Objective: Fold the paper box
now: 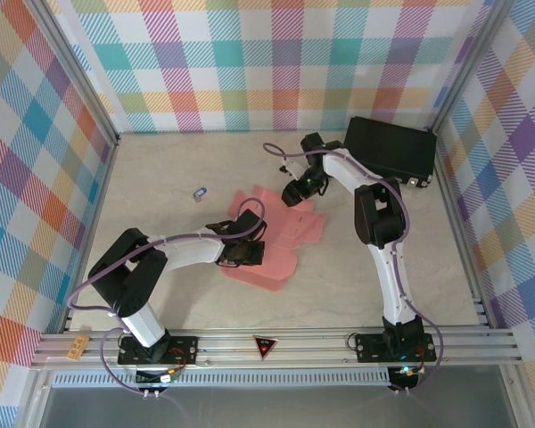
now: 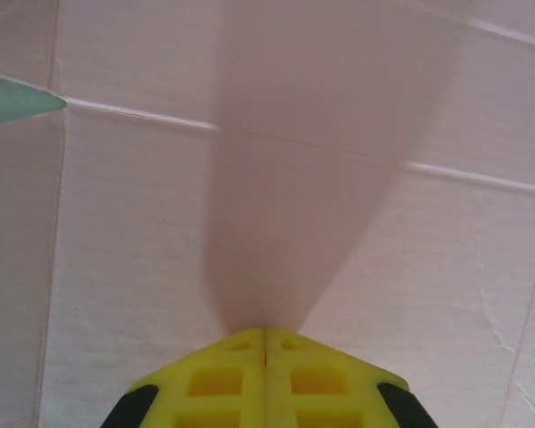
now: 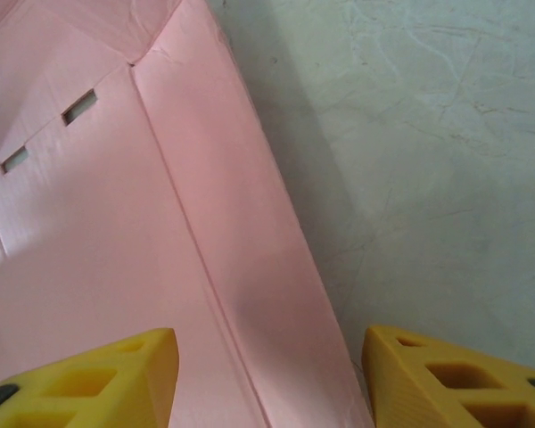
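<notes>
- Left gripper (image 2: pixel 266 355), yellow fingertips closed together, rests tip-down on the paper box (image 1: pixel 303 227); the right gripper (image 3: pixel 267 385) has its fingers apart, one over the pink sheet and one over bare tabletop.
- A pale marbled table (image 1: pixel 160 169) is enclosed by pastel checked walls (image 1: pixel 250 62).
- A black case (image 1: pixel 390 150) sits closed in the far right corner, its contents hidden.
- The paper box lies flat and unfolded at mid-table, slanting roughly from near left to far right.

The left arm (image 1: pixel 183 250) bends low, the left gripper (image 2: pixel 266 341) with jaws pressed together — the right arm (image 1: pixel 388 267) arcs forward, the right gripper (image 3: pixel 269 374) spread wide.
</notes>
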### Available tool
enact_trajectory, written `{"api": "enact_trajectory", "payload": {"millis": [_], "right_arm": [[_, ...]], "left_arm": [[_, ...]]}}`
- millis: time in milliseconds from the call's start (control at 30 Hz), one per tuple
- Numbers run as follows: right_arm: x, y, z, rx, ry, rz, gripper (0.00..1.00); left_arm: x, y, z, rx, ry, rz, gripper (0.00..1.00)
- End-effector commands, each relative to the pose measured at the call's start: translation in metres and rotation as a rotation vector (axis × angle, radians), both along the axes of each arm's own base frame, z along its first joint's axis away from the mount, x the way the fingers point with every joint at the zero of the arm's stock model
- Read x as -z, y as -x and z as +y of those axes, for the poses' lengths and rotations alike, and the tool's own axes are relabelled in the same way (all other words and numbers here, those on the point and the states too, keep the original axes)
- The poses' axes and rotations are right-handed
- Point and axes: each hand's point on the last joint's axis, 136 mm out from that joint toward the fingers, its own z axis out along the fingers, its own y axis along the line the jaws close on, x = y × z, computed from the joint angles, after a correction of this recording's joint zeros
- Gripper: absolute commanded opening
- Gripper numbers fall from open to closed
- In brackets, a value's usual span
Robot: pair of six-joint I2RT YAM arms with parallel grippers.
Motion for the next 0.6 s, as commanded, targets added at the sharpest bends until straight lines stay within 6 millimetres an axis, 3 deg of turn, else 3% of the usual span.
{"api": "enact_trajectory", "payload": {"millis": [0, 567], "right_arm": [[-0.007, 0.014, 0.008, -0.059, -0.063, 0.058, 0.56], [-0.026, 0.017, 0.009, -0.124, -0.074, 0.015, 0.37]], "left_arm": [[0.033, 0.023, 0.03, 0.004, -0.154, 0.1, 0.0], [0.035, 0.023, 0.029, 0.0, -0.149, 0.105, 0.0]]}}
